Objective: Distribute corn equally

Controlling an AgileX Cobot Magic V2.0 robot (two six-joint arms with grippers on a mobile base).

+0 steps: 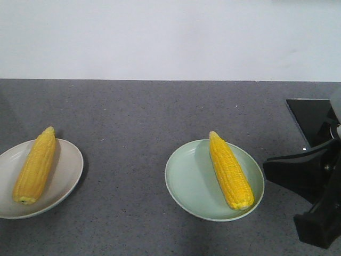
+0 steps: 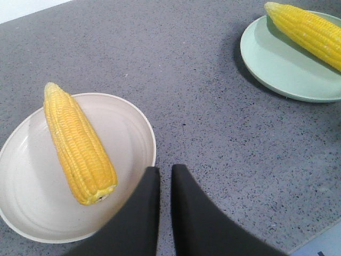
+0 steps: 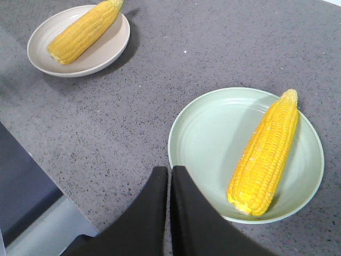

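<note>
Yellow corn [image 1: 35,166] on beige plate [image 1: 66,176] – plate's left edge cropped.

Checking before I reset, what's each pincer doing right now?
Left pincer: closed, holding nothing.
Right pincer: closed, holding nothing.

My front camera looks down across the bench [image 1: 160,106] toward the wall. My left wrist camera sits close above the white plate [image 2: 133,133], my right one above the green plate [image 3: 213,128]; all three show both plates.
</note>
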